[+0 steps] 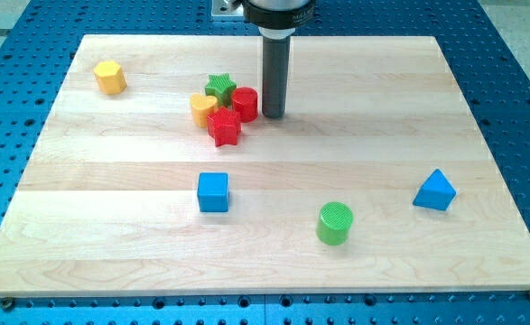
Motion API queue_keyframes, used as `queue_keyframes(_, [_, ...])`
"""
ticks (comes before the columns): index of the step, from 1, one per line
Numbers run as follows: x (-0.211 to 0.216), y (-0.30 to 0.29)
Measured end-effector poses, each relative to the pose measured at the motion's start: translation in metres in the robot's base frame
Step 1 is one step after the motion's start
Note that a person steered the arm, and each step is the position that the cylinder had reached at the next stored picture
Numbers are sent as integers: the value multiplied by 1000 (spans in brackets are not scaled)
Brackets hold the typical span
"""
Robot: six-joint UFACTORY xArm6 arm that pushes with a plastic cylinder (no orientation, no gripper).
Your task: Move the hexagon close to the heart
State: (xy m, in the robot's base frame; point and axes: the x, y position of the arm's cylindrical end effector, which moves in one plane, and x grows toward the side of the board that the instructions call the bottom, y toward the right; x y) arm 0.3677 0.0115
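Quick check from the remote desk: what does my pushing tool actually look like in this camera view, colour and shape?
A plain dark grey cylindrical rod, straight and smooth, the same width down to my tip. It hangs from a wider black round collar with a light metal part above it, cut off by the view's top. No cables, markings or fingers show.

The arm (pixel 280 11) is cut off by the view's top edge — only its dark collar and the rod are seen. In the cluster, the yellow heart (pixel 202 108) is partly covered by the red star (pixel 224 127), and the lower points of the green star (pixel 219 87) are hidden behind the red cylinder (pixel 246 103). The blue perforated base (pixel 517 54) is cropped on all sides.
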Motion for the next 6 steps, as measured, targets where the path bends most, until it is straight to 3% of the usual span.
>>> queue_keyframes(1, [0, -15])
queue_keyframes(2, [-2, 6])
queue_keyframes(3, [-89, 30])
queue_keyframes(4, [-127, -37])
queue_keyframes(6, [-132, -194])
